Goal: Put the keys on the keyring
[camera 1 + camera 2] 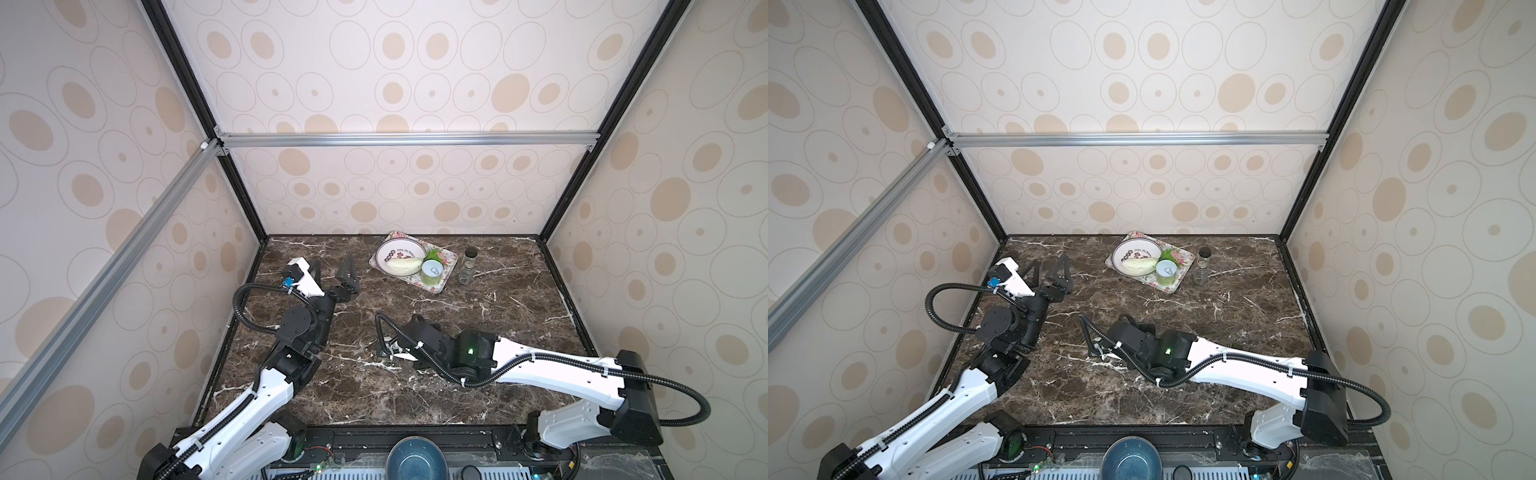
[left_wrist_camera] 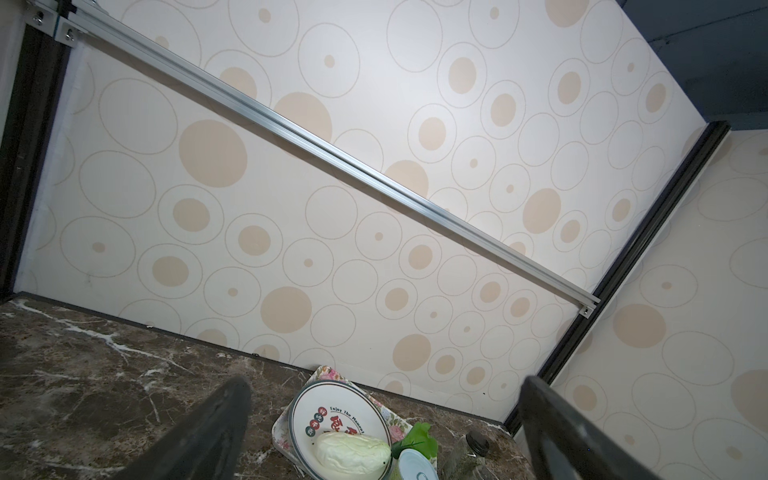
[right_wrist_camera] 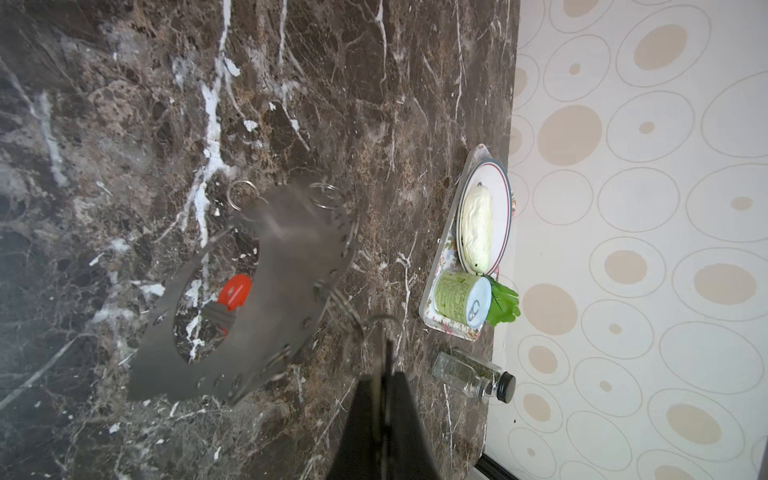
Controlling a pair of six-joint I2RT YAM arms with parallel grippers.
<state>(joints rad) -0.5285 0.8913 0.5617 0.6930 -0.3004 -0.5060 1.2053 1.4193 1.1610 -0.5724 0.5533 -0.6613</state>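
Note:
The keyring (image 3: 286,257), a flat grey plate with small holes along its rim, shows blurred and tilted above the marble in the right wrist view. Small wire rings (image 3: 328,195) hang from its rim. Through its central hole I see the red-tagged key (image 3: 235,291) lying on the table. My right gripper (image 3: 386,374) is shut on a thin metal piece (image 3: 388,353), seen edge-on and linked by wire rings to the plate's rim. Whether that piece is a key I cannot tell. In both top views the right gripper (image 1: 388,347) sits low mid-table. The left gripper (image 1: 332,269) is open with nothing in it, at the far left.
A floral tray (image 1: 446,270) at the back holds a white plate (image 1: 395,251) with a pale vegetable, a green can (image 1: 432,272) and a leaf. A spice jar (image 1: 467,268) stands beside the tray. A blue bowl (image 1: 417,459) sits at the front edge. Walls close in three sides.

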